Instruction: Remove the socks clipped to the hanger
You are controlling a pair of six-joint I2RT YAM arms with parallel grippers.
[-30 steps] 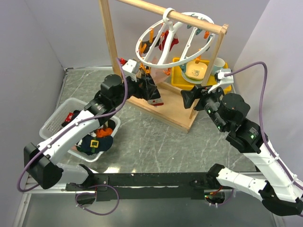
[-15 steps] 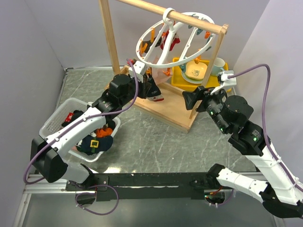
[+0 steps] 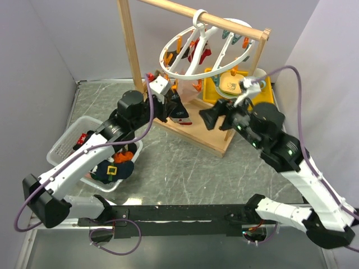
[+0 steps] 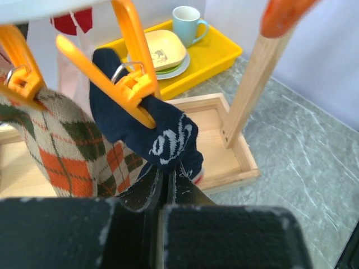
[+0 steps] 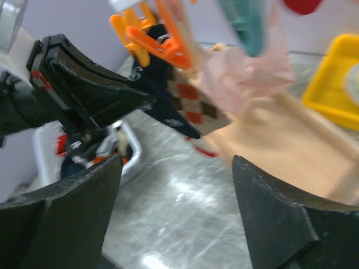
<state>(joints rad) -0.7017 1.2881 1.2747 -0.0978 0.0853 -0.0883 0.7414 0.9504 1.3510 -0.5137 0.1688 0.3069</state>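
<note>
The white ring hanger (image 3: 197, 21) hangs from the wooden rod with socks clipped below it. In the left wrist view a navy sock (image 4: 147, 128) with white lettering dangles from an orange clip (image 4: 127, 84), next to an argyle sock (image 4: 73, 154). My left gripper (image 4: 168, 178) is shut on the navy sock's middle; from above it (image 3: 178, 111) sits under the ring's left side. My right gripper (image 5: 178, 162) stands open, facing the navy sock (image 5: 162, 112) and a pale pink sock (image 5: 247, 73), touching neither; from above it (image 3: 210, 117) is right of the left gripper.
A white basket (image 3: 67, 143) at the left holds loose socks. A yellow tray (image 3: 210, 89) with dishes and a cup stands behind the rack. The wooden frame's post (image 3: 129, 45) and its base (image 3: 207, 137) lie between the arms.
My left gripper closed on the navy sock's middle. The right arm swung left toward the hanger, and its jaws spread a little wider.
</note>
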